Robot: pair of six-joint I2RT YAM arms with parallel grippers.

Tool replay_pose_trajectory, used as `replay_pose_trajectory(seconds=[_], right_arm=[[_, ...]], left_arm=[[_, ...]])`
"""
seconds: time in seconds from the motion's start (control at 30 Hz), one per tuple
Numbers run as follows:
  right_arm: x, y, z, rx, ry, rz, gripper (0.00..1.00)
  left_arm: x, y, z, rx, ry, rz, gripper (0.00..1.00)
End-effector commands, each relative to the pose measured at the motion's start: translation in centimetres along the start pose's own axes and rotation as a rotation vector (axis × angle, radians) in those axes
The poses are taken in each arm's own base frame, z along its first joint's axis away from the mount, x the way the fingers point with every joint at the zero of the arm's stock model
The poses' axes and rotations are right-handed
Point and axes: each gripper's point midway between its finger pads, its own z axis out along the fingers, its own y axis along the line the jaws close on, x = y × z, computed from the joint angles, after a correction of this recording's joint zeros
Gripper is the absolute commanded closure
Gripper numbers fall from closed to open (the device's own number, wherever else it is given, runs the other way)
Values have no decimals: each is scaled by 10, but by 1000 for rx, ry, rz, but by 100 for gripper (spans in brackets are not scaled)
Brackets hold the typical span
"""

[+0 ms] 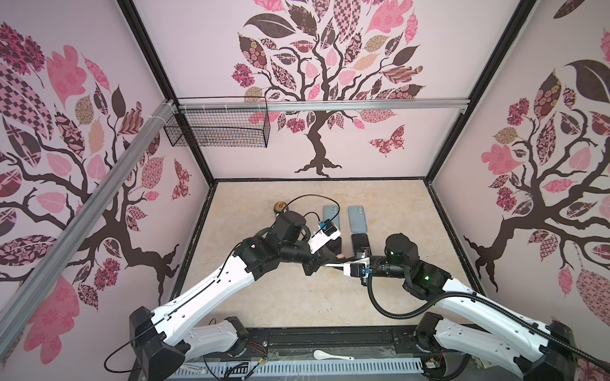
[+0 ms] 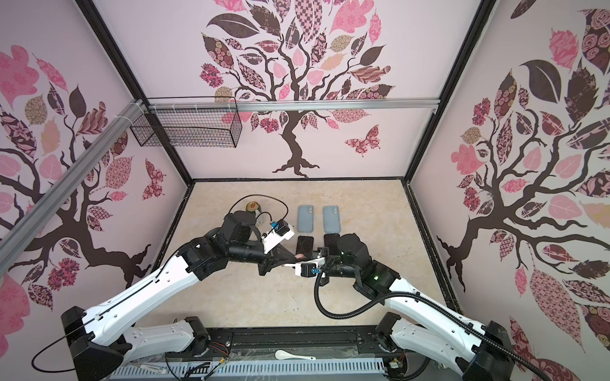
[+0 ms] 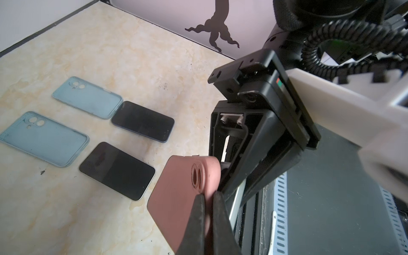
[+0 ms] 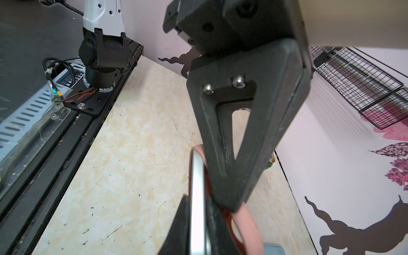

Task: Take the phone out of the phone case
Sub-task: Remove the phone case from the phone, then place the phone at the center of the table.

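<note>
Table (image 1: 297, 297): marbled beige top, below both pincers.
left pincer (image 3: 208, 220): jaws closed on edge of pink case (image 3: 176, 198).
right pincer (image 4: 196, 234): jaws clamped on silver rim of phone (image 4: 197, 187); meets left pincer tip to tip.
pink case: off the table, flares away from phone beside right pincer.
blue cases (image 3: 88, 97): two, flat, beyond both pincers.
phone: raised, far end seated in pink case.
black handsets (image 3: 143, 123): two, flat, between blue cases and pincers.
</note>
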Motion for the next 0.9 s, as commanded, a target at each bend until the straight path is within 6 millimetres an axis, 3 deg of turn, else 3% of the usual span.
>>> replay_pose_trajectory(seconds=[0.0, 0.3, 0.47, 0.6, 0.87], right_arm=[[-36, -7, -6, -8, -109, -80, 100], [-30, 16, -2, -79, -77, -75, 100], [-27, 17, -1, -70, -76, -48, 100], [-25, 1, 1, 8, -61, 143, 100], [1, -18, 24, 53, 88, 633, 100]], left_arm=[[3, 29, -14, -178, 15, -15, 100], [-4, 56, -30, -288, -10, -54, 100], [-4, 69, -43, -334, -26, -82, 100], [-2, 78, -61, -403, -54, -96, 100], [20, 83, -90, -488, -67, -145, 100]])
